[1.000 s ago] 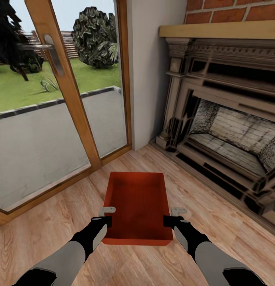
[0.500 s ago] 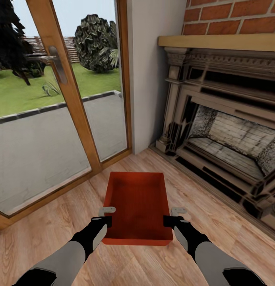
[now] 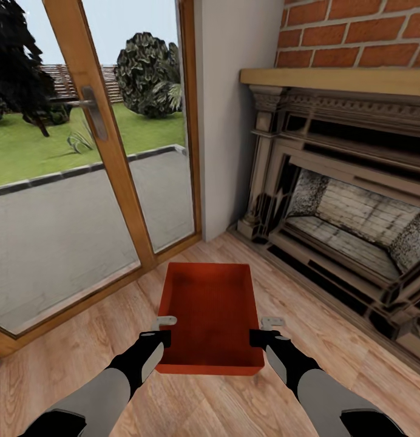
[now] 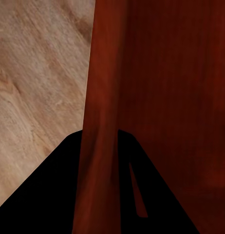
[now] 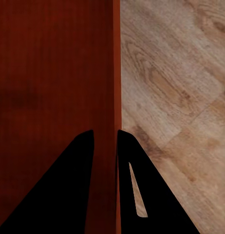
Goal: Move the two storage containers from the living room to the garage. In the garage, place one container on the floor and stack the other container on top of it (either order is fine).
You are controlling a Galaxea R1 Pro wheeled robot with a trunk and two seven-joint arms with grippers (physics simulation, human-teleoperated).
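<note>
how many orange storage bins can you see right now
1: the storage container is held between the left gripper and right gripper, above the wood floor. A second may be out of view.

Both arms extended forward, left gripper (image 3: 164, 332) and right gripper (image 3: 262, 332) each clamped on container (image 3: 211, 315) side walls.

Item count: one red-orange rectangular open storage container (image 3: 211, 315); two black-fingered robot grippers, left (image 3: 162, 331) and right (image 3: 263, 331); one red brick fireplace with carved surround (image 3: 349, 200); one wood-framed glass door (image 3: 94, 152) with one metal lever handle (image 3: 91, 109).
</note>
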